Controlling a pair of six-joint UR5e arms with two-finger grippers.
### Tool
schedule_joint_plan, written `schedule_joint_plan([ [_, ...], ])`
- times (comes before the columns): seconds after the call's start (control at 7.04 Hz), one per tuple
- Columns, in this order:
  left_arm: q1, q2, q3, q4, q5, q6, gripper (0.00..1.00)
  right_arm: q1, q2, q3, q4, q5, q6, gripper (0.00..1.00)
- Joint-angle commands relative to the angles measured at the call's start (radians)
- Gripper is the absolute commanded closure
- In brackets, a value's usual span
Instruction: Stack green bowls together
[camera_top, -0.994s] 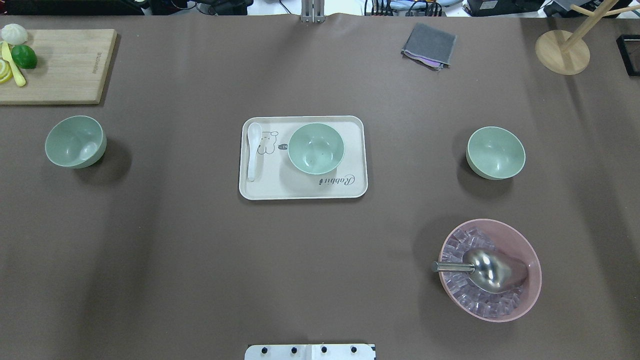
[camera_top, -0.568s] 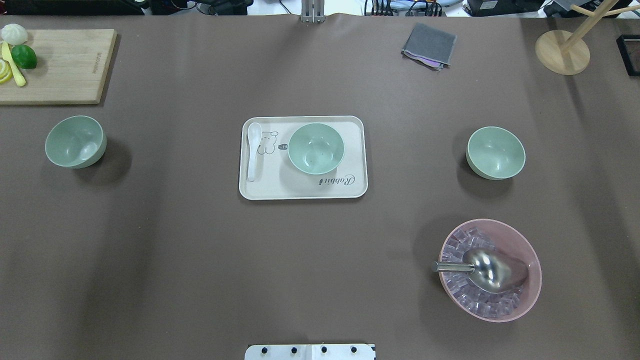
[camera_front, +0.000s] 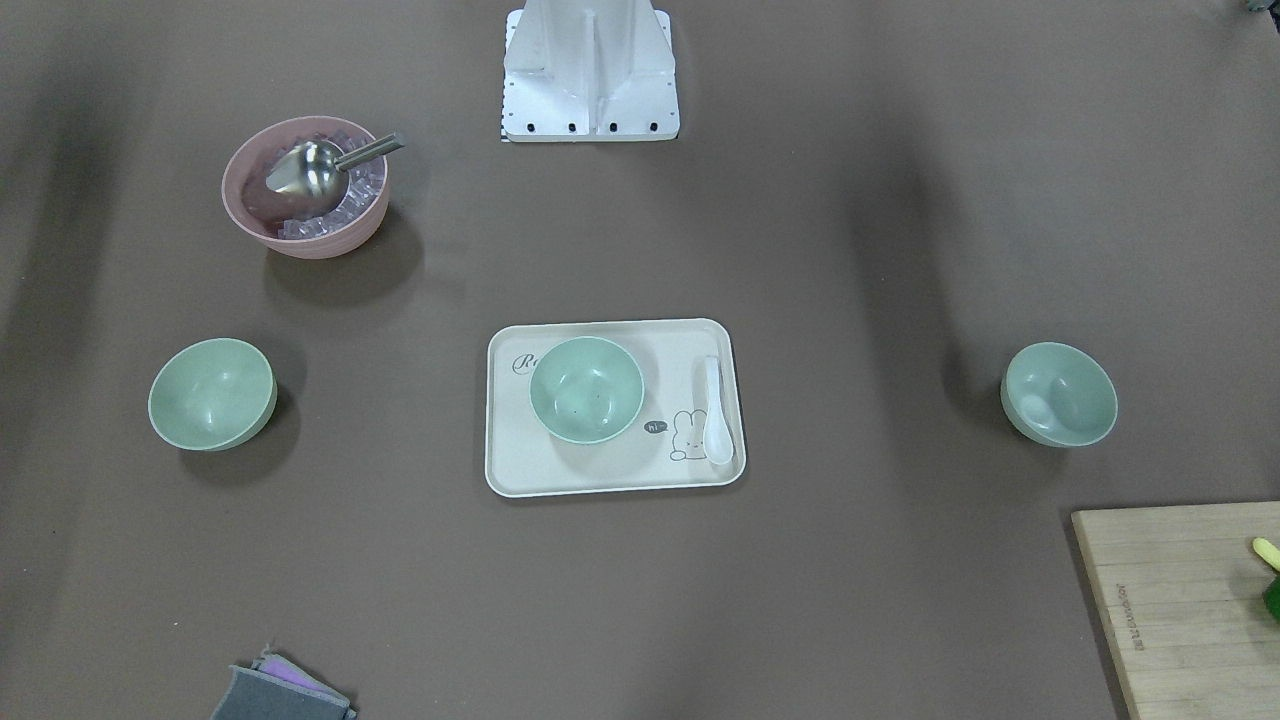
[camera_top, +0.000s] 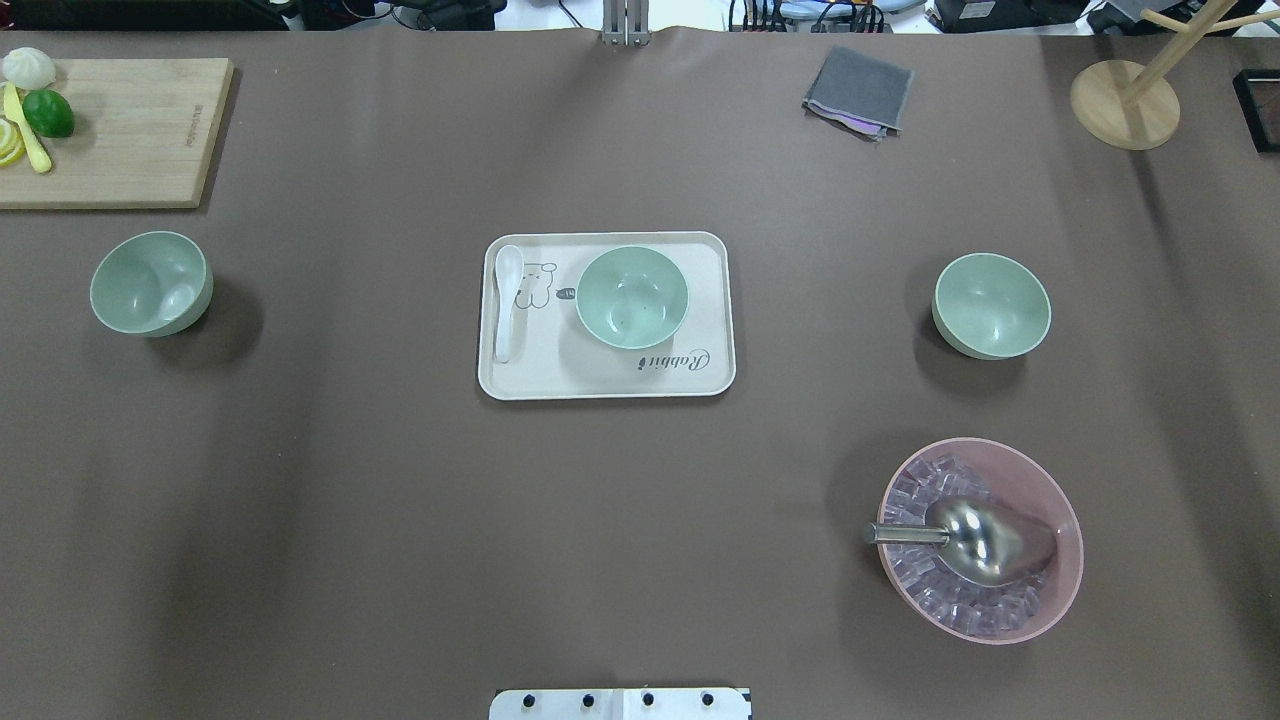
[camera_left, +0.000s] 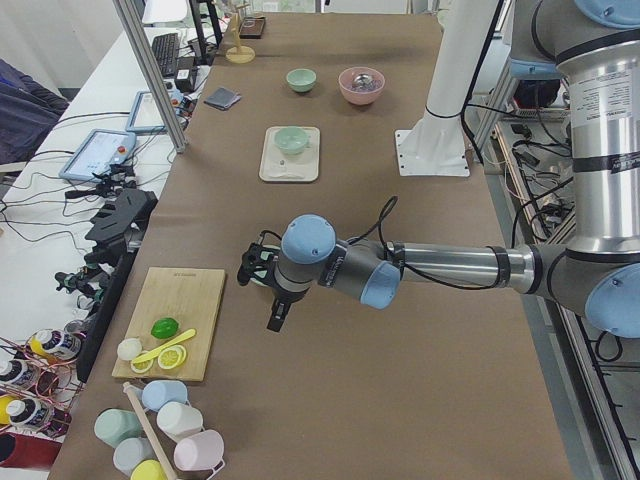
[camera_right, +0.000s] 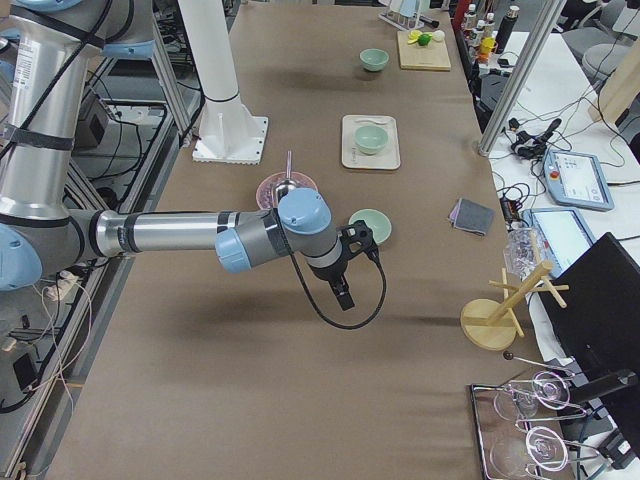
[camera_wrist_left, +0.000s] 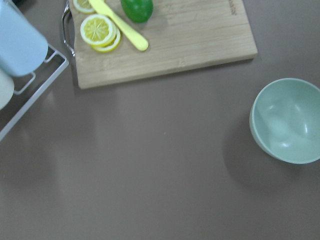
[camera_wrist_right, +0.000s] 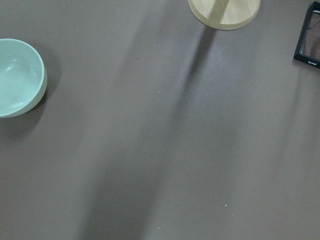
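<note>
Three pale mint-green bowls stand apart on the brown table. The left bowl (camera_top: 151, 283) also shows in the left wrist view (camera_wrist_left: 288, 120). The middle bowl (camera_top: 632, 296) sits on a cream tray (camera_top: 700, 380). The right bowl (camera_top: 991, 305) also shows in the right wrist view (camera_wrist_right: 17, 77). My left gripper (camera_left: 274, 316) hangs above the table near the left bowl. My right gripper (camera_right: 345, 296) hangs near the right bowl (camera_right: 370, 224). Both grippers show only in the side views, so I cannot tell whether they are open or shut.
A white spoon (camera_top: 506, 300) lies on the tray. A pink bowl (camera_top: 980, 540) with ice cubes and a metal scoop stands front right. A cutting board (camera_top: 120, 130) with fruit is back left. A grey cloth (camera_top: 860, 90) and a wooden stand (camera_top: 1125, 105) are at the back right.
</note>
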Motion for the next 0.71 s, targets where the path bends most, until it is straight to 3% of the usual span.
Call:
schedule_joint_plan([
  [0.0, 0.0, -0.034, 0.072, -0.178, -0.002, -0.037, 0.02, 0.001, 0.05, 0.003, -0.007, 0.018, 0.0, 0.0],
  [0.28, 0.005, -0.069, 0.192, -0.322, 0.003, -0.062, 0.02, 0.002, 0.038, -0.026, -0.012, 0.124, 0.0, 0.0],
  [0.43, 0.006, -0.092, 0.254, -0.44, 0.001, -0.089, 0.01, 0.001, 0.029, -0.026, -0.013, 0.115, 0.001, 0.0],
  [0.57, 0.065, -0.133, 0.264, -0.441, 0.006, -0.135, 0.01, 0.001, 0.031, -0.027, -0.024, 0.094, 0.041, 0.0],
])
